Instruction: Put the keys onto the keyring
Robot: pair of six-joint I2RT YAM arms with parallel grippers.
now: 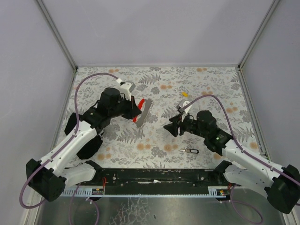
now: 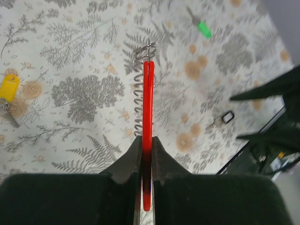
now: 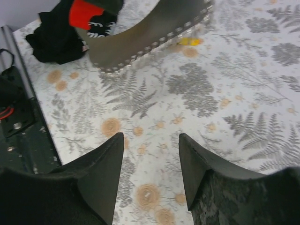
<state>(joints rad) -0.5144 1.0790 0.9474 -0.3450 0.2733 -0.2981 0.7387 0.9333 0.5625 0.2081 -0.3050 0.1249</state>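
Observation:
My left gripper (image 1: 137,108) is shut on the keyring (image 1: 143,111), held above the table left of centre. In the left wrist view the red loop (image 2: 148,93) runs edge-on between the fingers (image 2: 129,161), with a metal coil along its left side. My right gripper (image 1: 169,124) stands open with nothing in it, a little right of the keyring. In the right wrist view the grey fan piece (image 3: 150,28) hangs ahead of that gripper (image 3: 151,140). A black-headed key (image 1: 191,150) lies near the front edge. A yellow key (image 1: 185,93) lies further back, and a green key (image 2: 203,29) shows only to the left wrist.
The floral table cover (image 1: 211,84) is bounded by grey walls at the back and on both sides. A black rail (image 1: 154,176) with the arm bases runs along the near edge. In the left wrist view the yellow key (image 2: 9,86) lies far left and the black-headed key (image 2: 225,118) right.

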